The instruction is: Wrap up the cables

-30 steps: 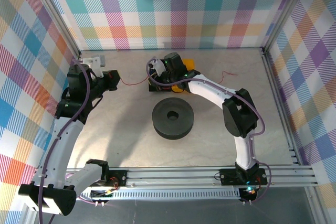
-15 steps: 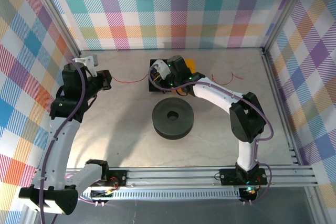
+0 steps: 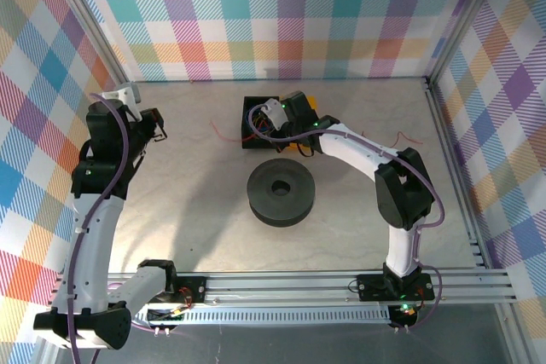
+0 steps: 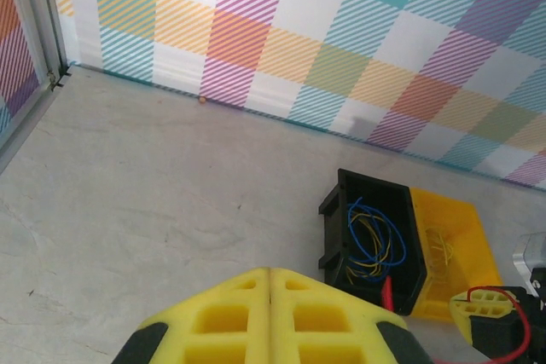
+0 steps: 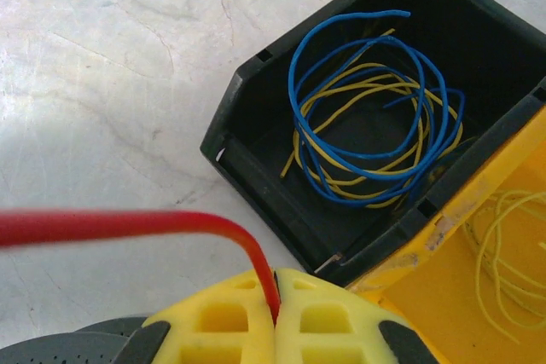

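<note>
My right gripper (image 5: 275, 283) is shut on a thin red cable (image 5: 128, 226), which bends out of the fingertips and runs off to the left. In the top view this gripper (image 3: 271, 130) hovers at the front edge of the black bin (image 3: 254, 106). The red cable's free end sticks out in the air left of the bin, and a short stretch lies on the table at the right (image 3: 399, 136). The black spool (image 3: 281, 192) lies flat in the middle of the table. My left gripper (image 4: 270, 274) is shut with nothing between its fingers, far left near the back wall (image 3: 158, 123).
The black bin (image 5: 358, 125) holds loose blue and yellow wires. A yellow bin (image 5: 478, 287) with thin yellow wires sits against its right side. Metal frame rails run along the table edges. Checked walls close in the back and sides.
My left gripper has pulled left and back, and the red cable's left end now is apart from it. My right gripper has shifted slightly right at the black bin, still pinching the cable.
</note>
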### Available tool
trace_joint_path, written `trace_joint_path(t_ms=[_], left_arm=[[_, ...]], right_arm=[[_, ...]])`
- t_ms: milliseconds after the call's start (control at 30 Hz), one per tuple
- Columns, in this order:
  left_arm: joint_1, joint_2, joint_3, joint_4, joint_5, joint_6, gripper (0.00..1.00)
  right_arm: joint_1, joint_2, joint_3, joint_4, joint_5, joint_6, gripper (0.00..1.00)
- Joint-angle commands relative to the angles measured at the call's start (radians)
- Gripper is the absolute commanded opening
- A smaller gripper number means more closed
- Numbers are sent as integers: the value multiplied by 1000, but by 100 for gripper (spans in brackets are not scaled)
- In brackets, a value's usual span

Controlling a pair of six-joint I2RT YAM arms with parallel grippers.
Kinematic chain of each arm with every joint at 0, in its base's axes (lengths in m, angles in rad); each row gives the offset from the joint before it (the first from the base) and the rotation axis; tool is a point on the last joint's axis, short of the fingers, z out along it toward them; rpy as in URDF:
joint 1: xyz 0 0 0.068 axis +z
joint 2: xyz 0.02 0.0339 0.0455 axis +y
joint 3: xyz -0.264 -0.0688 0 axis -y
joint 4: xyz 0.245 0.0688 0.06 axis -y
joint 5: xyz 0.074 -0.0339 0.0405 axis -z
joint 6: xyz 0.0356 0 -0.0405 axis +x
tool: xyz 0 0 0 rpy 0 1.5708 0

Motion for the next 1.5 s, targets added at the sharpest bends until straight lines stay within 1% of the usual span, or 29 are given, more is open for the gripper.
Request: trace_joint_path(t_ms=[0, 33, 100, 133, 200, 233, 400, 667, 700, 733, 867, 933, 1000, 1067, 1133, 1167, 1267, 1367, 1467], left_arm=[[7, -23, -42, 52, 104, 24, 12], [8, -29, -67, 66, 142, 20, 27], [8, -44, -137, 113, 233, -5, 63], [8, -52, -170, 140, 268, -23, 77], [6, -61, -250, 220, 346, -79, 97], [6, -62, -283, 263, 375, -106, 100], [-19, -31, -397, 505, 473, -223, 100], [-85, 52, -433, 727, 484, -307, 100], [-91, 67, -431, 748, 489, -318, 98], [-97, 80, -430, 760, 495, -327, 95], [-110, 114, -431, 783, 518, -350, 70], [-111, 111, -438, 778, 516, -351, 59], [-111, 101, -441, 766, 512, -351, 41], [-110, 94, -437, 744, 504, -345, 24], [-111, 89, -427, 712, 494, -332, 3], [-110, 87, -419, 693, 489, -325, 0], [-111, 75, -386, 626, 475, -298, 0], [-101, 65, -329, 513, 435, -266, 0], [-52, 47, -282, 429, 424, -266, 0]], right_arm=[[6, -10, 15, -21, -12, 11, 0], [6, -10, 26, -25, -18, 17, 0], [6, -9, 53, -41, -38, 32, 0], [8, -8, 68, -46, -45, 37, 0], [12, -3, 97, -62, -58, 46, 0], [16, -1, 111, -70, -61, 48, 0], [45, 13, 163, -97, -68, 52, 0], [74, 23, 186, -101, -78, 71, 0], [75, 25, 190, -102, -78, 74, 0], [75, 25, 194, -102, -78, 76, 0], [75, 30, 208, -106, -71, 78, 0], [75, 33, 216, -111, -65, 78, 0], [75, 39, 223, -114, -61, 78, 0], [75, 44, 229, -117, -63, 78, 0], [75, 48, 228, -119, -61, 78, 0], [75, 48, 226, -120, -56, 78, 0], [75, 45, 210, -129, -21, 61, 0], [74, 38, 178, -134, 46, 18, 0], [59, 34, 147, -140, 79, -12, 0]])
